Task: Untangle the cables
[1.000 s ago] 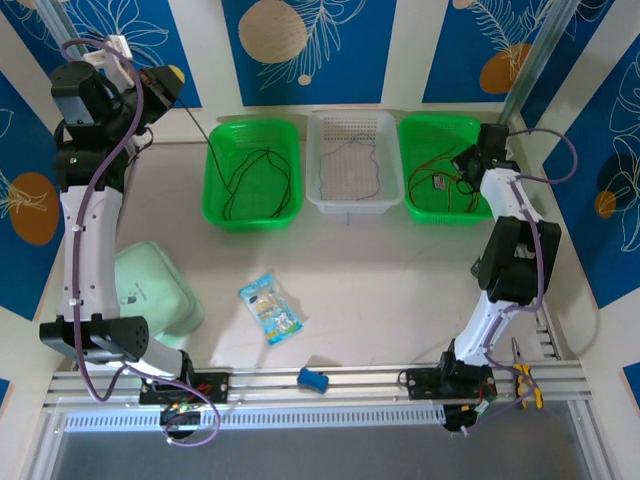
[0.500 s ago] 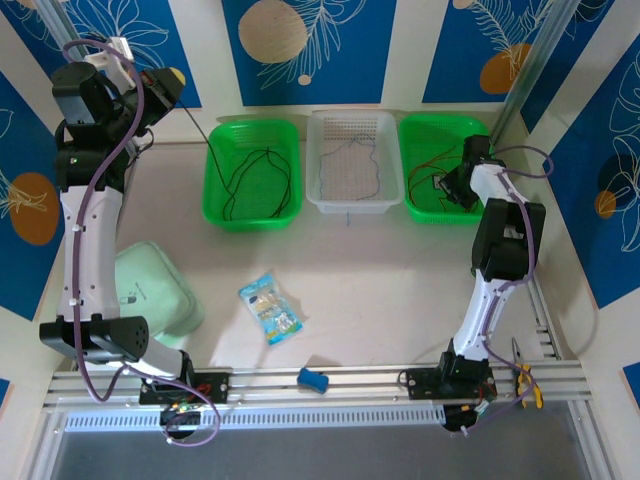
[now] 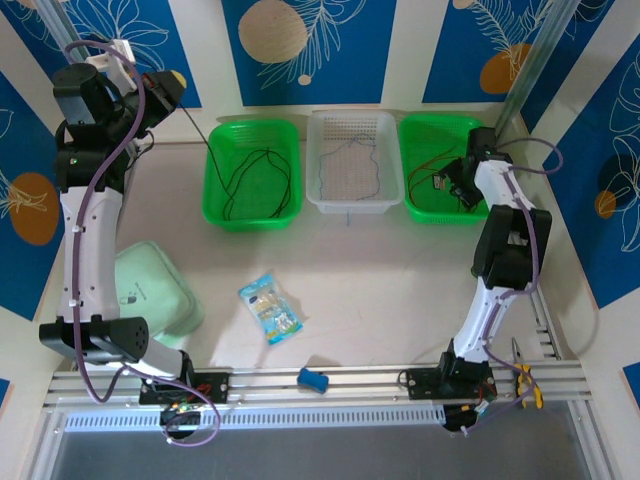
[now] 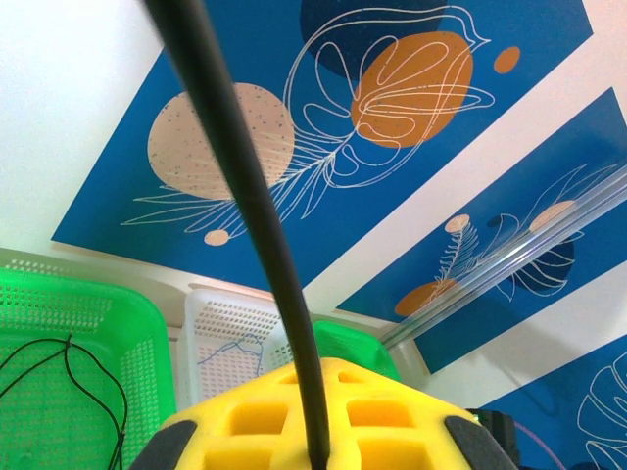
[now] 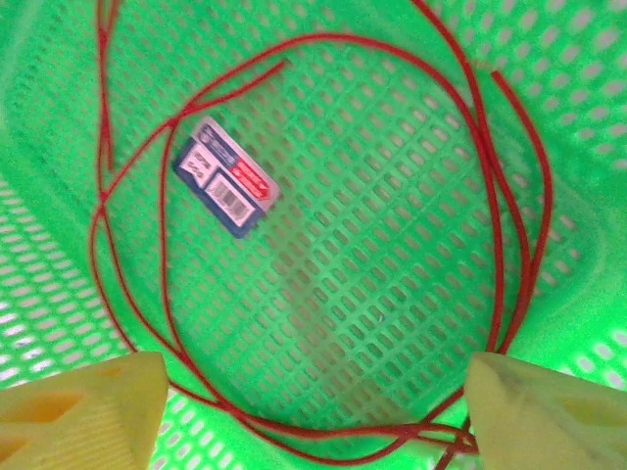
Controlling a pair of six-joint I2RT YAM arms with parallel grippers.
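My left gripper (image 3: 168, 84) is raised at the far left, shut on a black cable (image 3: 196, 124). The strand runs taut down into the left green basket (image 3: 215, 215), where the rest lies coiled. In the left wrist view the black cable (image 4: 245, 196) rises from between the closed yellow jaws of the left gripper (image 4: 318, 397). A blue-grey cable (image 3: 350, 165) lies in the white basket (image 3: 318, 200). My right gripper (image 3: 457, 186) hangs open over the right green basket (image 3: 412, 135). Beneath the right gripper (image 5: 313, 401), a red cable (image 5: 500, 245) loops on the basket floor (image 5: 372, 196), untouched.
A small blue-and-white label (image 5: 225, 176) lies inside the red loop. On the table are a mint-green lid (image 3: 150, 290) by the left arm and a snack packet (image 3: 270, 308) in the middle. A blue block (image 3: 314, 379) sits on the front rail.
The right gripper has gone from shut to open and shifted slightly above the right green basket. The left arm and its black cable have not moved.
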